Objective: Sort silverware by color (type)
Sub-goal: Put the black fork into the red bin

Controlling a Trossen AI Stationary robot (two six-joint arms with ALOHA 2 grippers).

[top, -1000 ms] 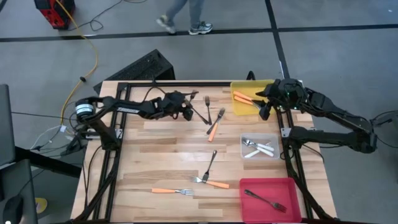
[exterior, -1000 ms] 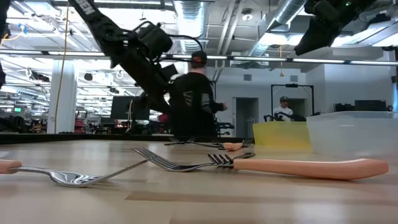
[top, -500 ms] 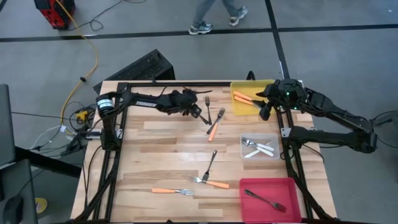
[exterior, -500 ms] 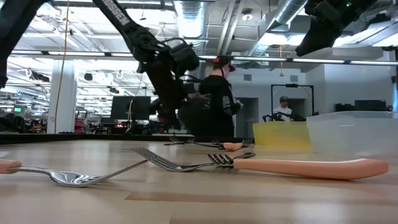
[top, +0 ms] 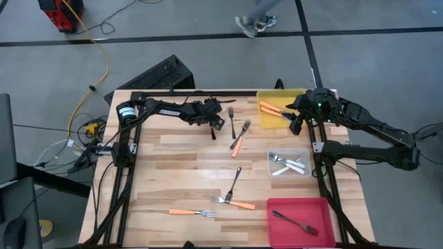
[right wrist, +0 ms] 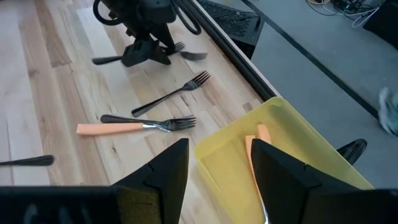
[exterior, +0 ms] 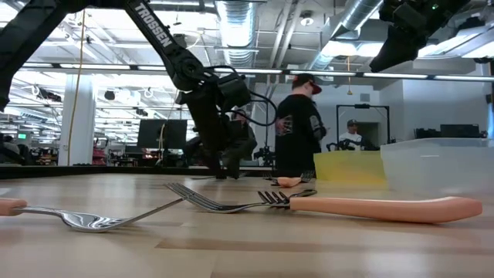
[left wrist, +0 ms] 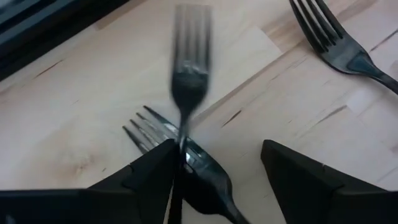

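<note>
Open lab: ceiling ducts, monitors

Scene is evenly lit from ceiling strips, shadows kept soft. A dark fork is smeared by motion blur; the background stays sharp.

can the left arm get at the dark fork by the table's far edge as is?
Probably yes. The left gripper is already low over the dark metal fork at the wooden table's far edge, its open fingers straddling it. A second dark fork lies crossed beneath.
</note>
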